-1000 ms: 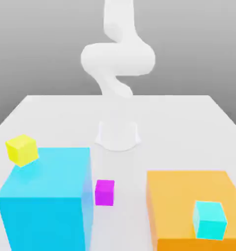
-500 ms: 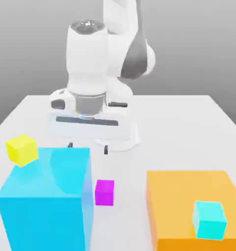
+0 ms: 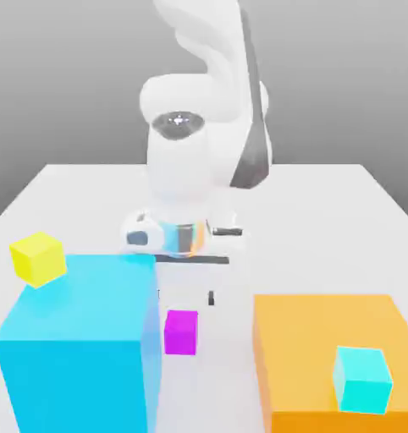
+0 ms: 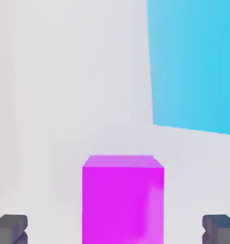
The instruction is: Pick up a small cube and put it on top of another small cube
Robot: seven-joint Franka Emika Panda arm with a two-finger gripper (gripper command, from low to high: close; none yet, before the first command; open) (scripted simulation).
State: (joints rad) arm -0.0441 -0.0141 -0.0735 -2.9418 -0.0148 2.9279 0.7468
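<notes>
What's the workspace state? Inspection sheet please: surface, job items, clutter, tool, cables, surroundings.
Surface: pale table, plain
Job items: magenta cube between the big blocks; yellow cube on blue block; light-cyan cube at orange block
Clutter: nothing seen beyond these blocks
Tool: open gripper, fingers either side of magenta cube, not touching
Cables: nothing seen
Surroundings: plain grey backdrop

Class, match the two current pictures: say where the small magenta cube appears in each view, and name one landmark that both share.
Exterior view: the small magenta cube sits below the centre, between the big blue block and the orange block.
Hand view: it is the large magenta shape between the two fingertips.
Shared landmark: the big blue block.
</notes>
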